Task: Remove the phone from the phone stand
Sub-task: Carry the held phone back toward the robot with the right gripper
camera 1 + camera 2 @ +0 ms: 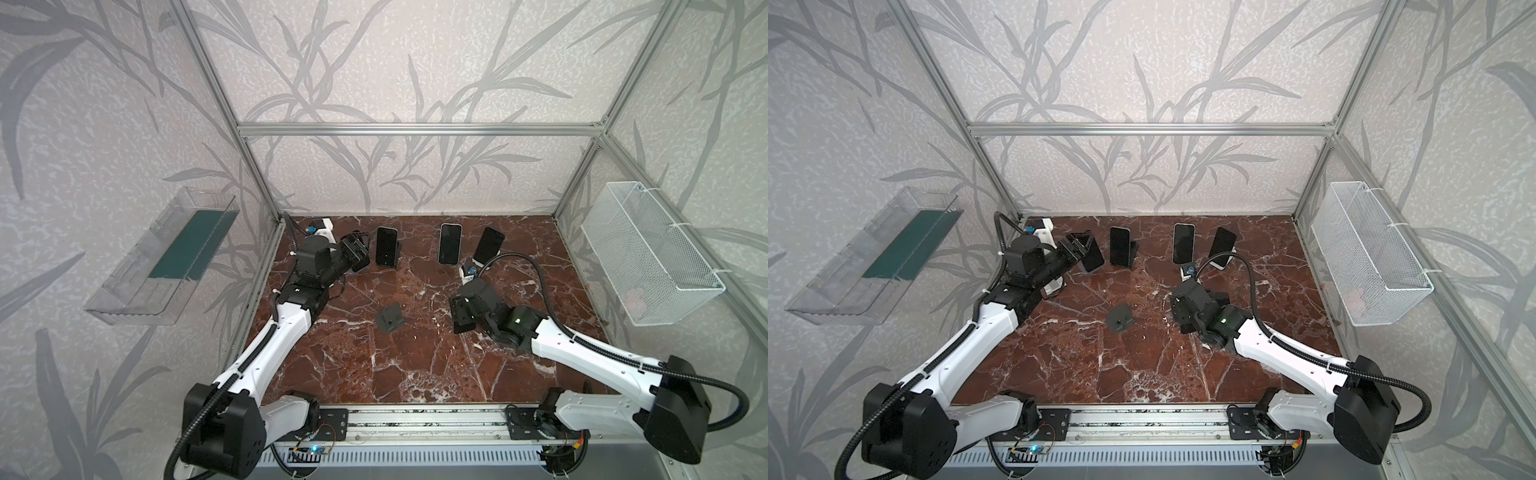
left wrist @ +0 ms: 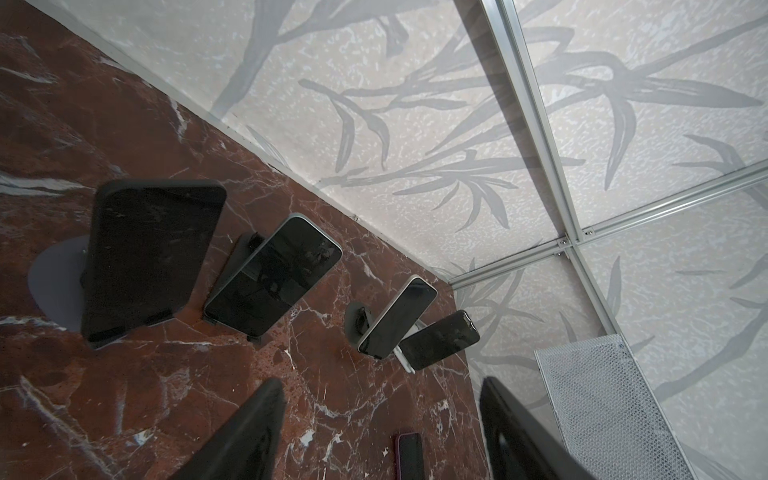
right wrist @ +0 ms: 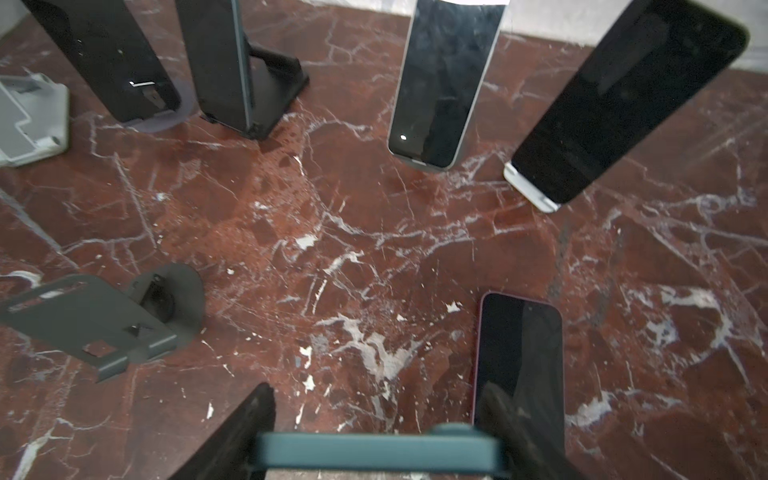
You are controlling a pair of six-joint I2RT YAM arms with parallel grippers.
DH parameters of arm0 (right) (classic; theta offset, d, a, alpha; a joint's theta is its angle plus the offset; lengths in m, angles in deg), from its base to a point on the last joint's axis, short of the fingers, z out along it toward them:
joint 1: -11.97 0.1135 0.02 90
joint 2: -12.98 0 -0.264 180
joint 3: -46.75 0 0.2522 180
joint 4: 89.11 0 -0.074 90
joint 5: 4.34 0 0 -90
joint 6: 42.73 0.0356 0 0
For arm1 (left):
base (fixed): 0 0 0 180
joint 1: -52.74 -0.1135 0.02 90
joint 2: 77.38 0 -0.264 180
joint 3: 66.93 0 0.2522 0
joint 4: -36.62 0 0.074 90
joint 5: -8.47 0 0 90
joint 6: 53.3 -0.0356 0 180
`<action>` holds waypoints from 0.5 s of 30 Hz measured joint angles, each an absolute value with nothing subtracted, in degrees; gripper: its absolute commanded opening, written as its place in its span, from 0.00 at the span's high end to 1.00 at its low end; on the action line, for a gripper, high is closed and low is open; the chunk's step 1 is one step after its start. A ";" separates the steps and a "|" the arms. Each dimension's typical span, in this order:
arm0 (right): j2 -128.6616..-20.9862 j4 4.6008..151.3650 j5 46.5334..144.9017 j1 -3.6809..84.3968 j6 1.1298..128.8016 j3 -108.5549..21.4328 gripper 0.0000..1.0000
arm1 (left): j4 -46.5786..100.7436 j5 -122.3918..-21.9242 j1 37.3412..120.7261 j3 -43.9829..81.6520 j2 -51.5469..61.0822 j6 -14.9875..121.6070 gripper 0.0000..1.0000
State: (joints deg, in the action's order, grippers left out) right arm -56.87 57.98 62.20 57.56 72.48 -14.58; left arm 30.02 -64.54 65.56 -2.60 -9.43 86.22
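My right gripper [image 3: 380, 419] is shut on a teal phone [image 3: 380, 451], whose edge spans the gap between the two fingers, low over the table right of centre [image 1: 462, 320]. An empty dark grey phone stand [image 1: 390, 318] [image 3: 104, 320] sits to its left. Four dark-screened phones lean on stands along the back [image 1: 386, 246] [image 1: 450, 244] [image 1: 489, 247]. My left gripper [image 1: 356, 249] [image 2: 382, 432] is open with nothing between its fingers. It hovers at the back left beside a black phone on a round grey stand [image 2: 149, 257].
A maroon phone [image 3: 519, 353] [image 2: 409, 455] lies flat on the marble table [image 1: 415, 365] just beyond my right gripper. A pale grey empty stand [image 3: 29, 120] sits by the left arm. A white wire basket [image 1: 648, 253] hangs on the right wall and a clear tray [image 1: 166, 257] on the left.
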 measured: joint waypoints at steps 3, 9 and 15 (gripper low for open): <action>-58.55 56.88 63.58 55.20 73.35 -14.58 0.30 | 28.93 -64.54 66.18 -2.27 -9.43 85.65 0.25; -64.41 55.79 66.07 52.36 74.38 -15.06 0.30 | 27.86 -65.17 66.20 -1.88 -10.42 84.82 0.25; -68.25 56.77 66.27 52.25 76.04 -15.83 0.30 | 27.44 -65.39 66.33 -1.86 -10.77 84.54 0.25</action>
State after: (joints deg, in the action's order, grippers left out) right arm -68.25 56.77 66.27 52.25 76.04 -15.83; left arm 27.44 -65.39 66.33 -1.86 -10.77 84.54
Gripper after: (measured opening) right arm 0.739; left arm 0.754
